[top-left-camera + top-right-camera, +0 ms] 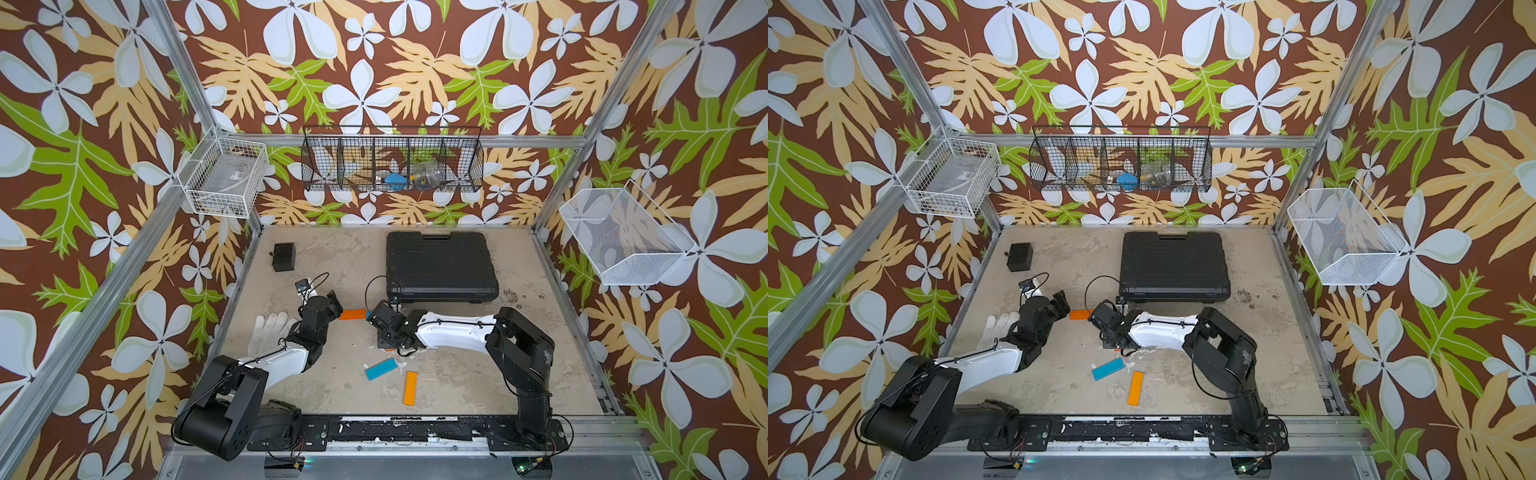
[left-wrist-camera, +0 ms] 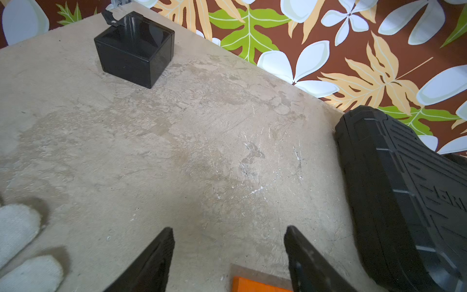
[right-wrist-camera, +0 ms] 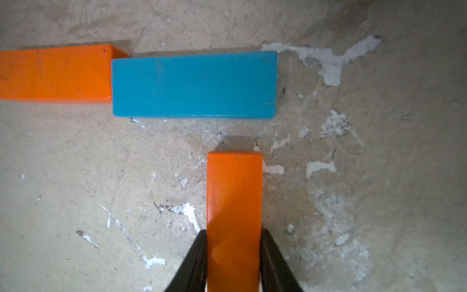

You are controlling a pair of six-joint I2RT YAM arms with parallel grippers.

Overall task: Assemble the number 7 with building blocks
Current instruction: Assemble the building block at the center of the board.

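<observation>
orange block in hand [image 3: 234, 202]: the right pincer [image 3: 234, 232] is clamped on its two long sides, near the end closest to the wrist. the free end points at the top bar.

top bar already on the desk [image 3: 75, 177]: top-bar orange block [image 3: 55, 73] and top-bar blue block [image 3: 194, 84] lie end to end, touching, with a slight step at the joint.

key relation: the held block's long axis runs square to the blue block's long axis. its free end faces the blue block's long side, close to the end away from the joint. bare desk shows between them, so they are apart. whether the held block rests on the desk or hangs just above it, cannot tell.

judgement: the coming move is a short push straight along the held block's own axis until its end meets the blue. no turn is needed. the right arm is the one to do it.

left pincer [image 2: 229, 228]: jaws apart, gripping nothing, at the outer end of the top-bar orange block.

spare blue block [image 1: 381, 369] and spare orange block [image 1: 409, 388] lie loose, nearer the arm bases.
</observation>
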